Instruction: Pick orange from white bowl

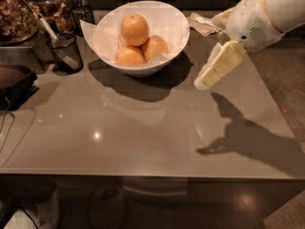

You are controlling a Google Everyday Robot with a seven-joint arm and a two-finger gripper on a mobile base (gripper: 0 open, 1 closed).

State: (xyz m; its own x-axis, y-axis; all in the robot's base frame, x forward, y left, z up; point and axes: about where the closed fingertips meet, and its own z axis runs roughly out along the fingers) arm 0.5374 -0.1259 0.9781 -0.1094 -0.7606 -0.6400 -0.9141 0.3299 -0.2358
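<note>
The white bowl (177, 22) stands at the back middle of the grey table (143, 132), its rim running to a point on the left. Three oranges lie in it: one on top (134, 29), one at the right (155, 46) and one at the front left (129, 57). My gripper (204, 82) hangs from the white arm (267, 13) at the right. It points down and left, above the table, a little right of the bowl and apart from it. It holds nothing that I can see.
A small dark see-through cup (66, 54) with a utensil in it stands left of the bowl. Jars of dried food (19, 13) are at the back left. A black object (14, 82) lies at the left edge. A crumpled napkin (202, 24) lies behind the gripper.
</note>
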